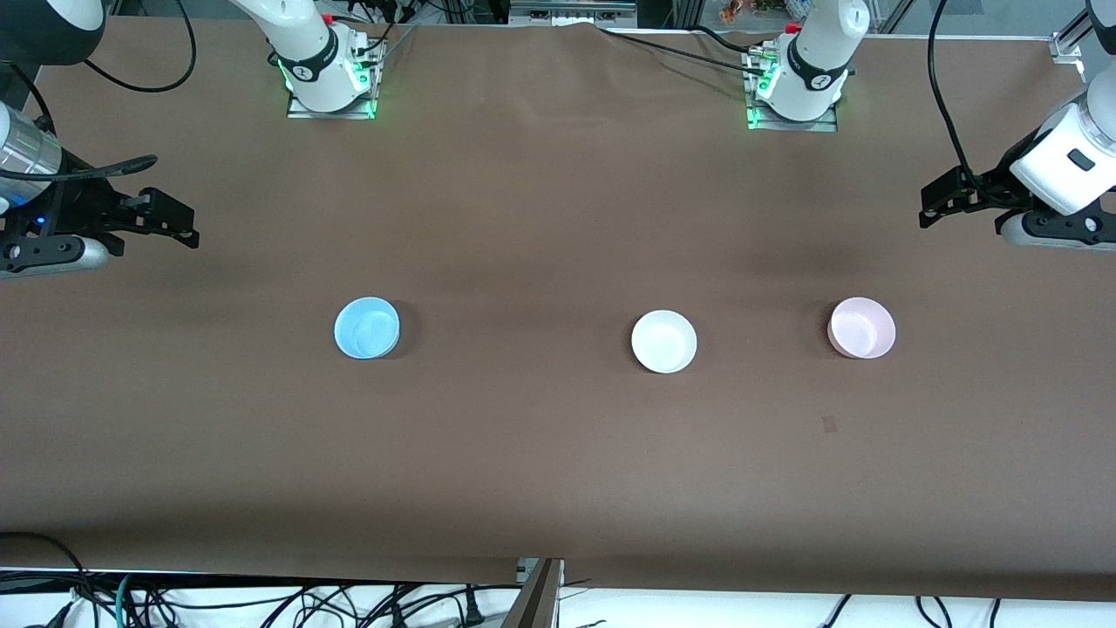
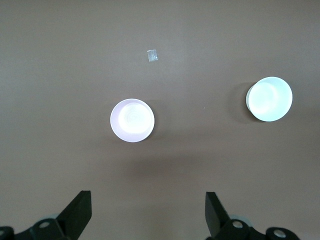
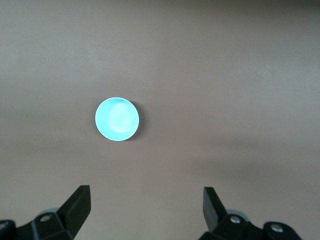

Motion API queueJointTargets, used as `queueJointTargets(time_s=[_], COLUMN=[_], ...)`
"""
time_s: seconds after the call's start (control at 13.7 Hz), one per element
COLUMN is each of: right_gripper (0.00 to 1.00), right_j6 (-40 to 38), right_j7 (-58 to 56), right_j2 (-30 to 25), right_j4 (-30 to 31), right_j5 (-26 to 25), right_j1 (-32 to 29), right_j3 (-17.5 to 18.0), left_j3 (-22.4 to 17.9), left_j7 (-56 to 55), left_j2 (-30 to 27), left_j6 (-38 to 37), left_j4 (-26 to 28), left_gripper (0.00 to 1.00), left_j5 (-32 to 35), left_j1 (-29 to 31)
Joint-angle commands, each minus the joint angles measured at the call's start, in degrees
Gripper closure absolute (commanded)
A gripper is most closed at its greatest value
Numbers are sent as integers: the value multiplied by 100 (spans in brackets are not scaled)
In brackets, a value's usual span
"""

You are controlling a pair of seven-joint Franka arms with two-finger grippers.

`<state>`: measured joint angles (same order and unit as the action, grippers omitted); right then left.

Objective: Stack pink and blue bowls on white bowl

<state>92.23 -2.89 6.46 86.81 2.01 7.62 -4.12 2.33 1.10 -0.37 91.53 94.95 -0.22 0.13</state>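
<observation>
since nothing is stacked yet, step in hand = first pickup. three bowls sit in a row mid-surface, well apart: blue bowl point(image 1: 367, 328) toward the right arm's end, white bowl point(image 1: 664, 341) in the middle, pink bowl point(image 1: 861, 327) toward the left arm's end. left gripper point(image 1: 931, 212) hangs over the surface edge at its own end, fingers wide open, holding nothing; right gripper point(image 1: 185, 228) likewise at its end, open + empty. judgement: pink is nearest the left gripper, so go there first. come down straight w/ one finger inside the rim, one outside, pinch the wall, lift level. center over white before release; bowls same size, so an off-center drop may tip.
</observation>
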Motion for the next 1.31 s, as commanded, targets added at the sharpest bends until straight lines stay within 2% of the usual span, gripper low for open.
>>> queueJointTargets(time_s=[0.0, 1.24], right_gripper=[1, 1], right_j6=[-21, -21], right_j7=[61, 61], right_j2=[13, 13], right_j4=[-102, -102], right_j5=[-17, -25], right_j1=[-15, -15], right_j3=[17, 17], left_j3=[-22, -13], left_j7=[-14, -14], left_j2=[73, 134], left_j6=[-127, -232], left_j4=[-179, -179], left_gripper=[0, 0], left_j5=[40, 31], left_j1=[-22, 4])
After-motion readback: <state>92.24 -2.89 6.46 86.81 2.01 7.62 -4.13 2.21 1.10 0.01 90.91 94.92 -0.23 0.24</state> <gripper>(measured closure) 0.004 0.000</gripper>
